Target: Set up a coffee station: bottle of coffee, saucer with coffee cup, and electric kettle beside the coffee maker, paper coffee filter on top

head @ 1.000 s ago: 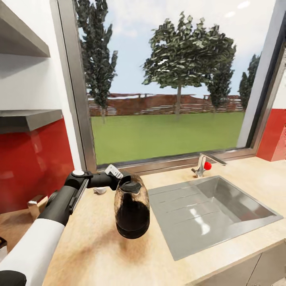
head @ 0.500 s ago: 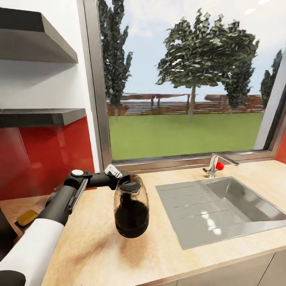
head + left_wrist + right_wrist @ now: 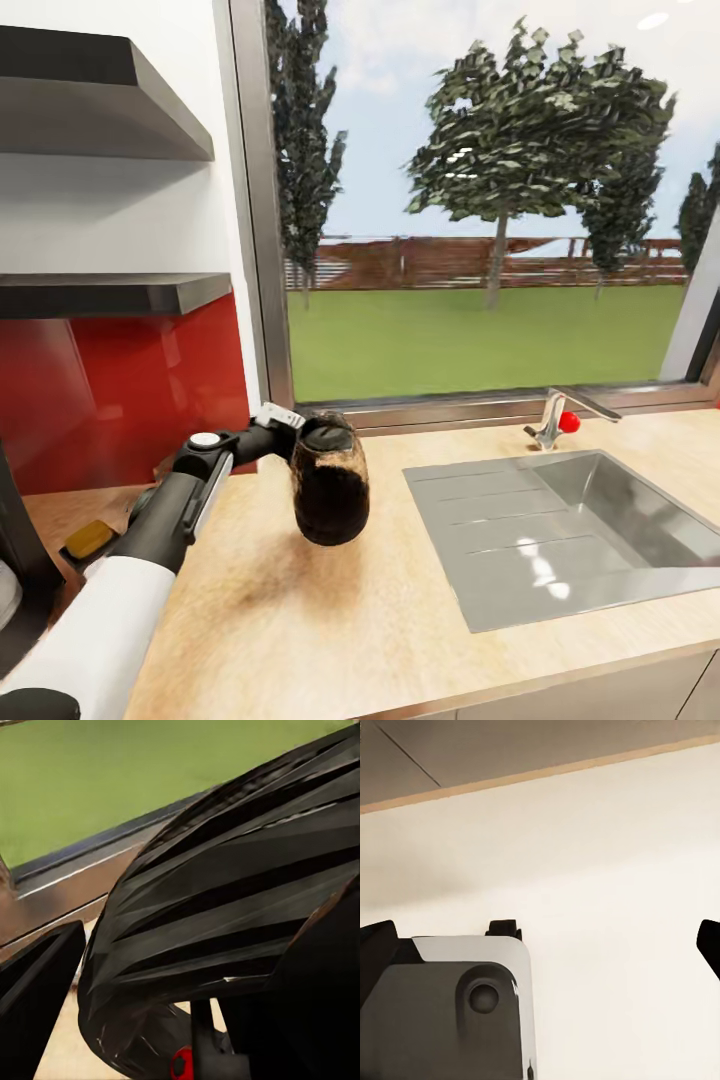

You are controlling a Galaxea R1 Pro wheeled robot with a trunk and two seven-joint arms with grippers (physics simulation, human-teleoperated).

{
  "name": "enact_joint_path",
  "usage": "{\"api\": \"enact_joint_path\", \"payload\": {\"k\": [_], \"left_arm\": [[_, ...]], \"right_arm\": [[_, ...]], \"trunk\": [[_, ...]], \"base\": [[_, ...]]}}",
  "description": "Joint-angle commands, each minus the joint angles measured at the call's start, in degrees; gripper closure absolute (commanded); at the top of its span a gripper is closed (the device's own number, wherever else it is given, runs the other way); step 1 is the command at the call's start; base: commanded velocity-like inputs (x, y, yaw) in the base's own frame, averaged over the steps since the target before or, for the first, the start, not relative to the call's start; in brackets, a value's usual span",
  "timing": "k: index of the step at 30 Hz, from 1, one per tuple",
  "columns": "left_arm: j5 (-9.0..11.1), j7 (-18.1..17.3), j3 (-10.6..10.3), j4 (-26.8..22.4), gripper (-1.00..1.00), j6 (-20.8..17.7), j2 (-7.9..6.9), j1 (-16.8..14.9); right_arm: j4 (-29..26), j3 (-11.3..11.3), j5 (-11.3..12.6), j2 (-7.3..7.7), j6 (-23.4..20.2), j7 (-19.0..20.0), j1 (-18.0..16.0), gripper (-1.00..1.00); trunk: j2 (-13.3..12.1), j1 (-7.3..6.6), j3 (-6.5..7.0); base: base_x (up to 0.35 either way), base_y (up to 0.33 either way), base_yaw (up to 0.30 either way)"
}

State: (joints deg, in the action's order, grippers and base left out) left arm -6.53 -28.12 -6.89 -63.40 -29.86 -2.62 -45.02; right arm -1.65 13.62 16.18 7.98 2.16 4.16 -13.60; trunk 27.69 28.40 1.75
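The electric kettle (image 3: 329,490), dark glass with dark contents in its lower half, hangs just above the bench (image 3: 330,620), gripped at its handle by the left tool (image 3: 290,440). It sits between the steel sink (image 3: 560,530) and the red backsplash (image 3: 120,400), near the bench's back edge. No writing is readable; whether the right tool (image 3: 540,937) is clenched or released cannot be told.
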Motion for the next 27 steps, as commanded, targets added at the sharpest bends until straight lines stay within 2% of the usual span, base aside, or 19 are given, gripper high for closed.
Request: {"api": "enact_joint_path", "payload": {"k": [1,4,8,15,21,27], "left_arm": [[-0.3,1.1,0.0,-0.1,1.0,-0.1,0.26,0.0],[0.4,6.4,0.0,0.0,1.0,-0.1,1.5,0.0],[0.9,8.5,0.0,0.1,1.0,-0.3,1.96,-0.1],[2.9,9.2,0.0,0.3,1.0,-0.4,2.08,0.0],[3.4,9.2,-0.1,0.6,1.0,-0.4,2.15,0.0],[4.5,9.2,-0.1,0.7,1.0,-0.4,2.18,0.1]], "right_arm": [[0.1,0.4,0.6,0.02,0.2,0.2,0.0,-1.0],[0.1,0.4,0.6,0.02,0.2,0.2,0.0,-1.0],[0.1,0.4,0.6,-0.03,0.2,0.2,0.0,-1.0],[0.0,0.4,0.6,-0.07,0.2,0.2,0.0,-1.0],[0.0,0.4,0.6,-0.07,0.2,0.2,0.0,-1.0],[0.0,0.4,0.6,-0.07,0.2,0.2,0.0,-1.0]], "trunk": [[0.0,0.02,-0.02],[0.0,0.02,-0.02],[0.0,0.02,-0.02],[0.0,0.02,-0.02],[0.0,0.02,-0.02],[0.0,0.02,-0.02]], "base": [[0.0,0.0,0.059],[0.0,0.0,0.164],[0.0,0.0,0.248],[-0.019,0.0,0.273],[-0.274,-0.023,0.277],[-0.277,-0.166,0.276]]}}
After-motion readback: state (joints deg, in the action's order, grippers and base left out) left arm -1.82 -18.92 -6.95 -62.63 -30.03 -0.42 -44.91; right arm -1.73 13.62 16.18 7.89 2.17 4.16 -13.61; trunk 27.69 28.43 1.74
